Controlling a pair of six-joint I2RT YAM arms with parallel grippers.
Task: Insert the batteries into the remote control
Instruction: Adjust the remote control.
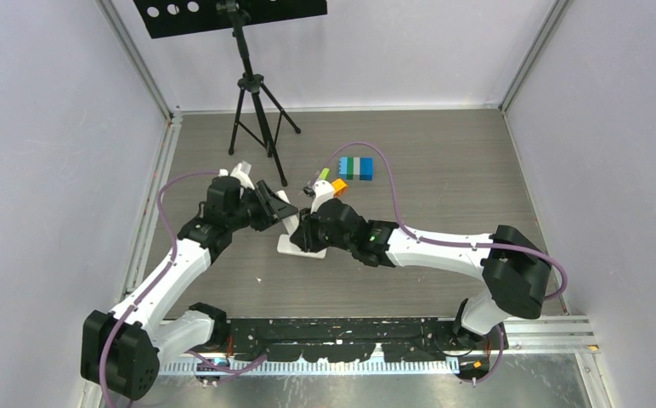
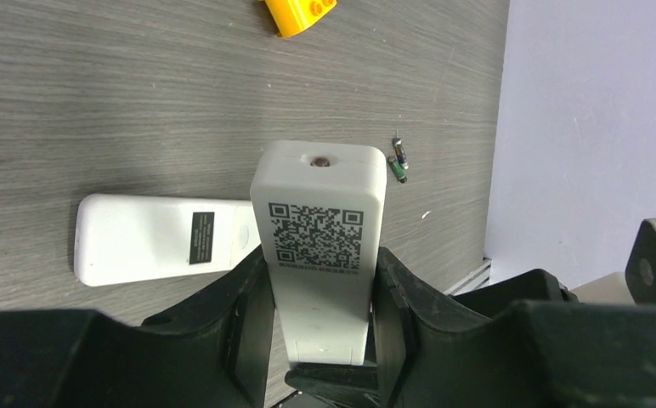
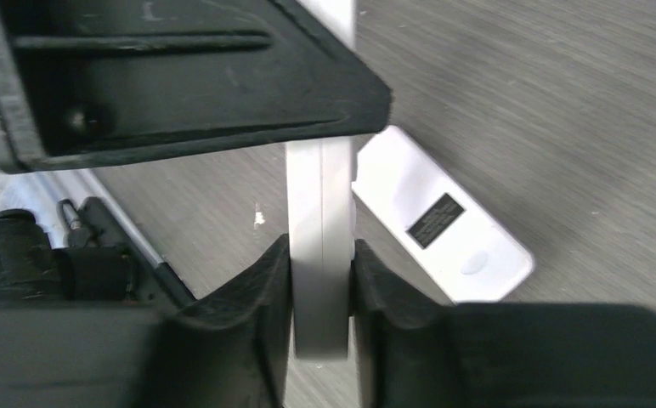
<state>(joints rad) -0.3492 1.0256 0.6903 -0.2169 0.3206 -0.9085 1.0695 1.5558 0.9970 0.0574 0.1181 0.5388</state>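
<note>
On the grey bench [image 2: 138, 102] two batteries lie by the wall [image 2: 588, 127], while left gripper [image 2: 320, 265] and right gripper [image 3: 320, 272] both clamp the remote [image 2: 318, 195], so we should keep one grip firm while the other opens it.

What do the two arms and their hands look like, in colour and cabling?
The left arm and right arm have white links and black joints. The left hand and right hand are black. A purple cable runs along each arm.
</note>
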